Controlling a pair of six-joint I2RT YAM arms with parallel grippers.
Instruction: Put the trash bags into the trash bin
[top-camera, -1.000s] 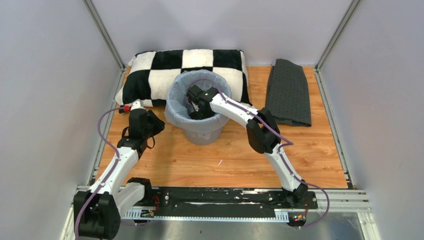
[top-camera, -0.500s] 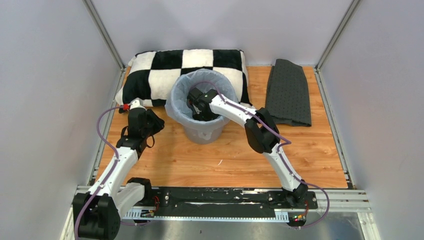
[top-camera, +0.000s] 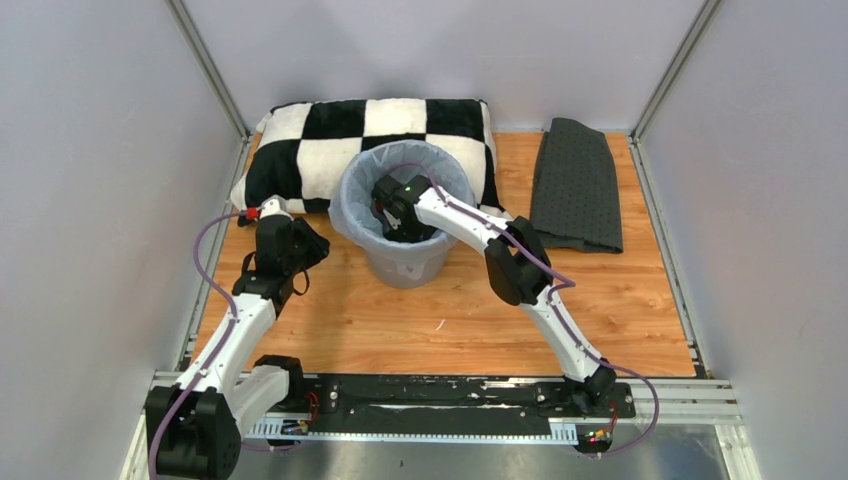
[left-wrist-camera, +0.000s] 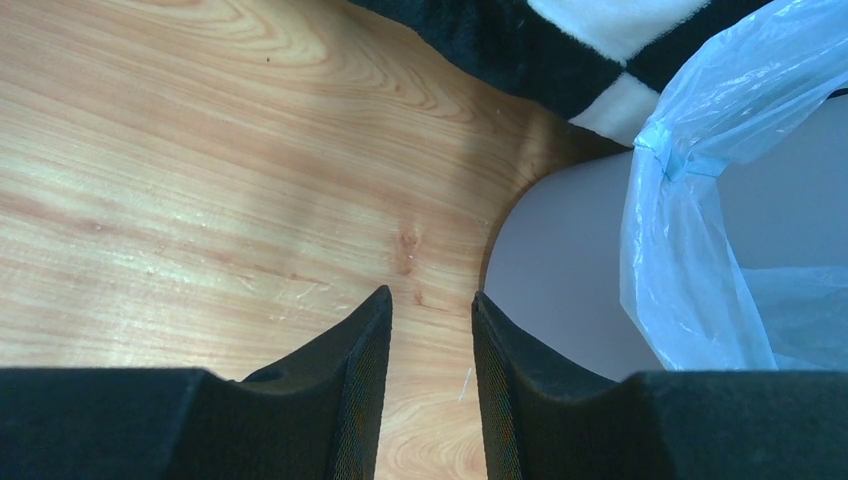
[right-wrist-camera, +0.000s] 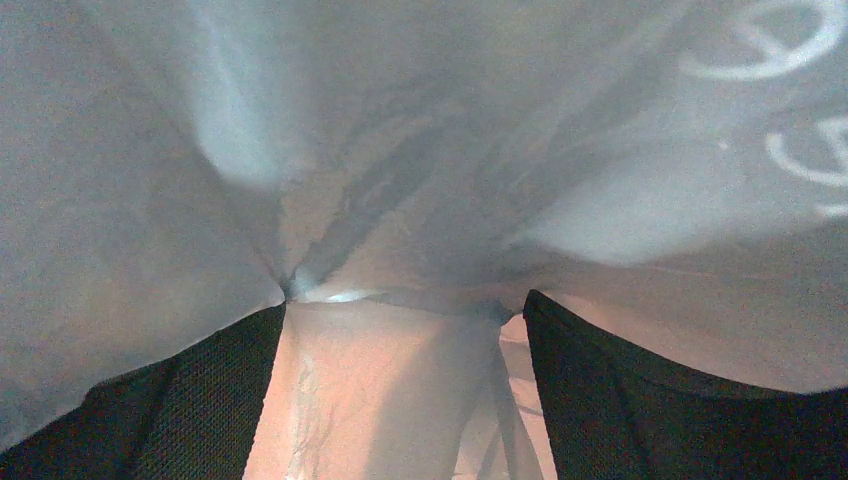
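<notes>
Right wrist view: my right claw (right-wrist-camera: 402, 330) is spread wide, deep inside the trash bag (right-wrist-camera: 420, 150). Pale film with white lettering fills everything ahead of my fingers. I pinch nothing that I can see; the plastic only drapes across the gap. From above, this claw is sunk below the rim of the trash bin (top-camera: 405, 265), which stands on the wooden counter (left-wrist-camera: 180, 180) just in front of the checkered pillow (top-camera: 310, 150).

My left claw (left-wrist-camera: 430, 330) hovers low beside the bin's left wall, fingers narrowly parted and empty.

I judge the step to be seating the bag against the bin's floor. To do it well I would press slowly with my fingers spread, so the thin film settles without tearing or pulling its edge off the rim.

The bin is upright, mouth facing up, its long axis vertical. The bag lines it, folded over the rim, its length running straight down inside.
</notes>
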